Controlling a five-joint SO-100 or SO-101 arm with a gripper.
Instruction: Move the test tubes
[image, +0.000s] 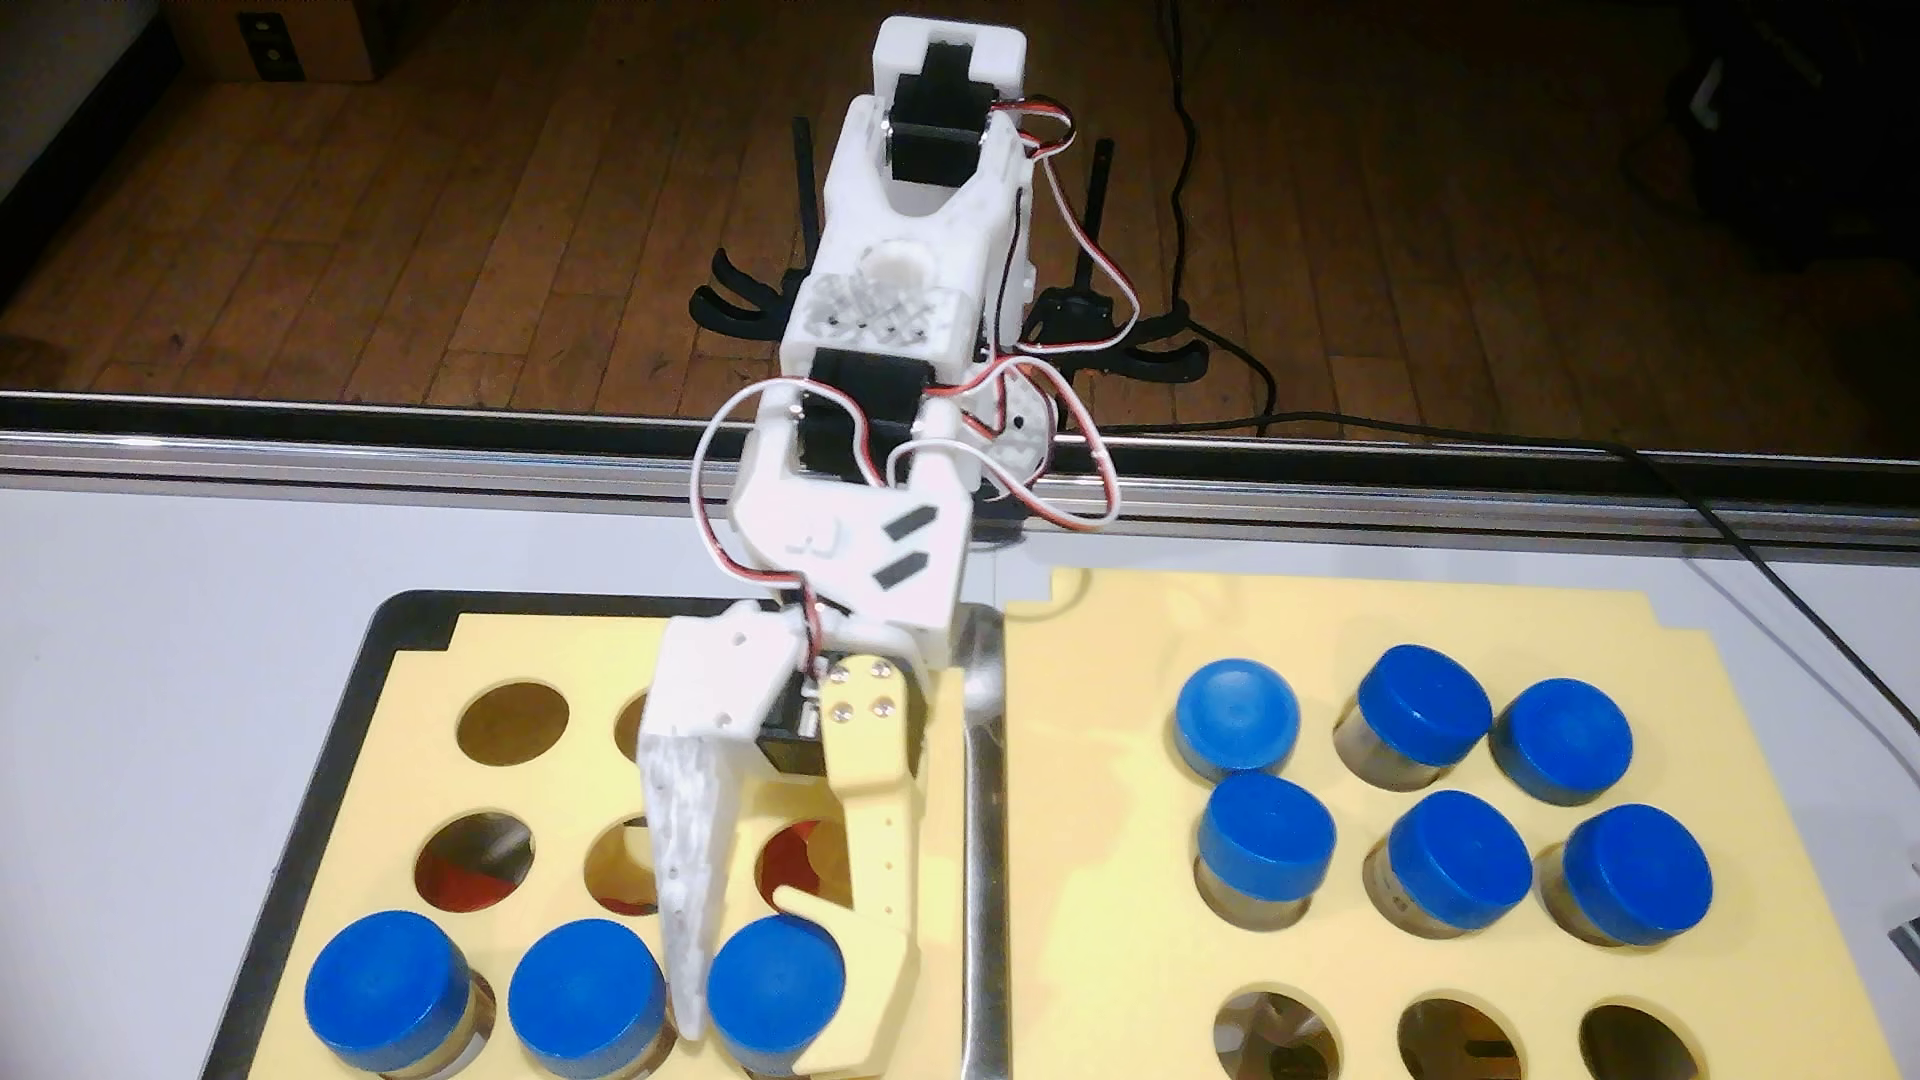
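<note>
My end effector (774, 1049) reaches down over the near right corner of the left yellow foam block (416, 717), its white finger (686, 883) on the left of a blue-capped test tube (777, 987) and its yellow finger (883, 935) on the right. The fingers sit narrowly around that cap, pressing against it or just beside it on both sides; I cannot tell whether they truly grip it. That tube stands in the near row of the left block with two more tubes (387, 992) (587, 997) to its left, each in its own hole. The six holes behind them in this block are open. The left block lies in a dark-rimmed metal tray (982, 831) on the white counter (156, 675). On the right foam block (1091, 883), six tubes (1455, 789) stand in the far and middle rows, three in each, while its near row of holes is open.
</note>
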